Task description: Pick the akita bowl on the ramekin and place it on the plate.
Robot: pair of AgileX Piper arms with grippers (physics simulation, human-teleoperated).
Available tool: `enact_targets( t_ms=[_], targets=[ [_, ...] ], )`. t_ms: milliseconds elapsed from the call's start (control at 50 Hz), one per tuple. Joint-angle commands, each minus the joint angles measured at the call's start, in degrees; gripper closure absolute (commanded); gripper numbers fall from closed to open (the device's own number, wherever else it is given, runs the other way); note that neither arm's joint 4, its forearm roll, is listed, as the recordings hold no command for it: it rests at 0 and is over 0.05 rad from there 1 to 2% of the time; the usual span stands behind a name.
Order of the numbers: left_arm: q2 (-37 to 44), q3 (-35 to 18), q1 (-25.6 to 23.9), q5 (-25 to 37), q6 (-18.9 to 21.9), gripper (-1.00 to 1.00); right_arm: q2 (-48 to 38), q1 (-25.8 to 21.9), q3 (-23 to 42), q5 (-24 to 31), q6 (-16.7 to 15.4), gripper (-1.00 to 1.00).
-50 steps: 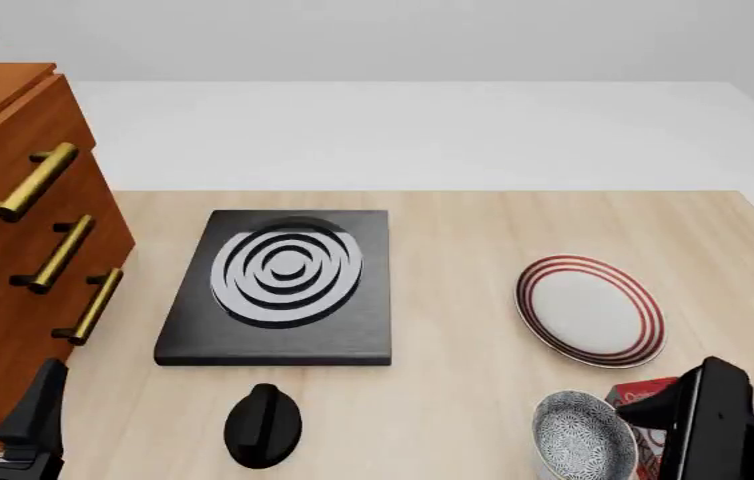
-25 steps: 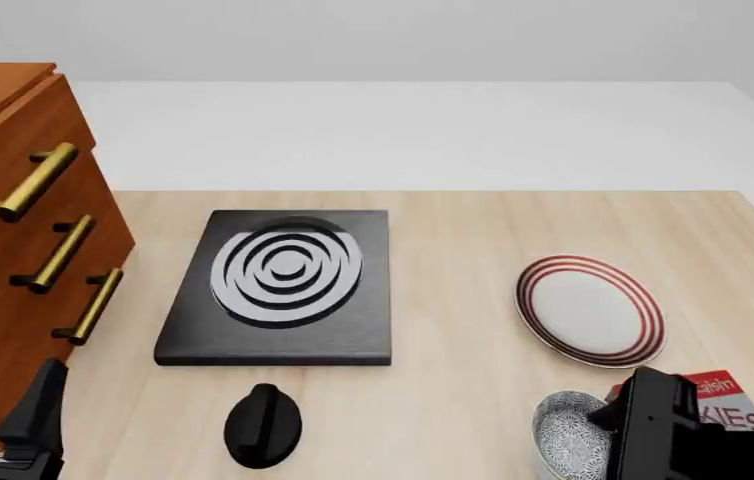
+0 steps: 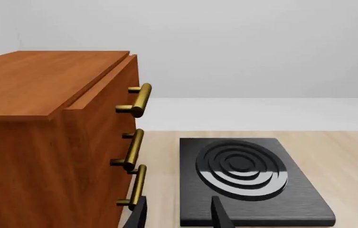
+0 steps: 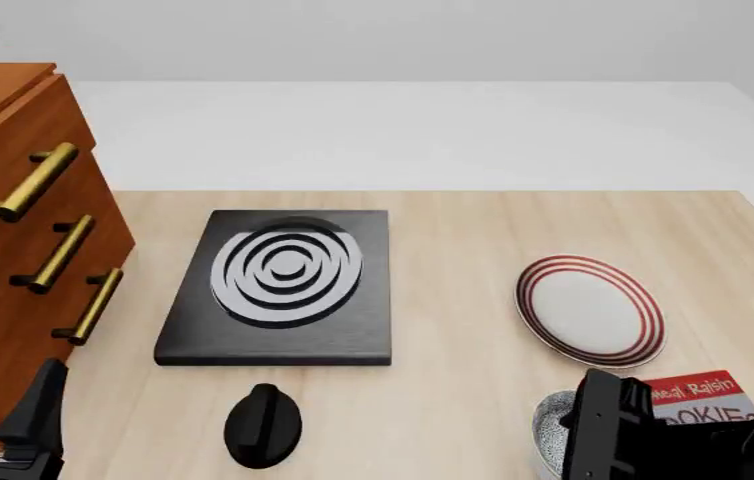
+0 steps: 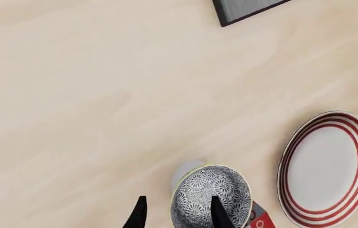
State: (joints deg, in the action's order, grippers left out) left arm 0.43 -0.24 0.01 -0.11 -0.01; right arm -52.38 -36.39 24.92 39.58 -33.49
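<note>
Over the akita bowl [image 5: 212, 197] now, the right tool [image 5: 176, 212].

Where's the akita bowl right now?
Front view, near right: the akita bowl sits on the ramekin, below the plate, mostly hidden by the right gripper.

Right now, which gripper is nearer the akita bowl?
Right. The right gripper hovers directly over the akita bowl, open jaws straddling its rim; the left gripper sits far across the table beside the drawers.

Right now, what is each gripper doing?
Left gripper: open, holding nothing.
Right gripper: open, fingers straddling the akita bowl rim, not gripping yet.
</note>
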Motion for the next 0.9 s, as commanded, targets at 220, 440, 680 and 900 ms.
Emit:
enact_targets(
  t_ms=[220, 440, 680, 900],
  targets=[
    [0.01, 0.0, -0.01, 0.0, 0.0, -1.0, -2.49, 2.33, -2.27, -3.06, 0.46, -1.0],
    [0.0, 0.0, 0.0, 0.0, 0.0, -1.0, -4.68, 4.02, -5.22, -7.0, -0.83, -1.0],
    [-0.01, 0.0, 0.0, 0.0, 0.01, -1.0, -6.43, 5.71, -7.02, -9.2, -1.88, -1.0],
    [0.0, 0.0, 0.0, 0.0, 0.01, -1.0, -5.26, 8.02, -7.06, -8.97, -2.94, -1.0]
  ],
)
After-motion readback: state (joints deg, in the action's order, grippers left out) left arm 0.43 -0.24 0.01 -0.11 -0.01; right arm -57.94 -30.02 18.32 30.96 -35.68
